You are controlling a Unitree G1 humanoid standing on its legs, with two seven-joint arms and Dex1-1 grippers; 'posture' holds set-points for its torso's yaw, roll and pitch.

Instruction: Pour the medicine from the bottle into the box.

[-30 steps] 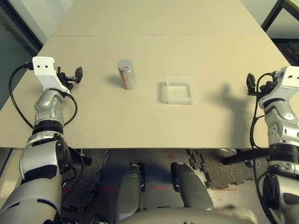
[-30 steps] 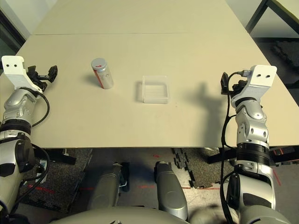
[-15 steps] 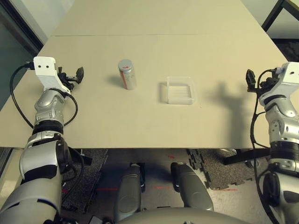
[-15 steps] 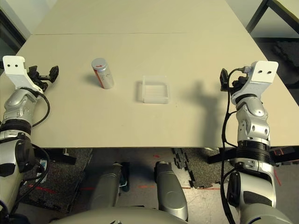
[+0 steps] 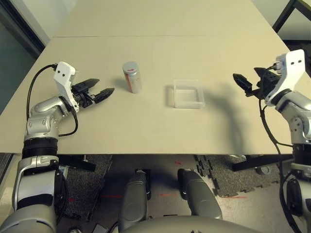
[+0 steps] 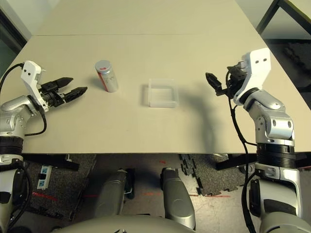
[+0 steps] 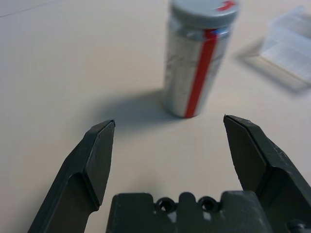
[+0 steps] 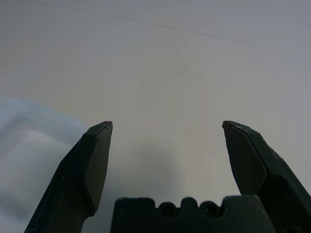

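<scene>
Bottle (image 5: 131,76) upright, capped, just left of box (image 5: 187,93). I hold left gripper (image 5: 101,92) released, aimed at bottle; right gripper (image 5: 244,83) released, beyond box. Risk: fingertip clips bottle, topples it.

Even overhead light, soft shadows, blurred backgrounds in wrist views.

The capped bottle (image 5: 131,76) hides whatever medicine lies inside.

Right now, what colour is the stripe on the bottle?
Red. The stripe runs down the silver bottle, clearest in the left wrist view.
</scene>
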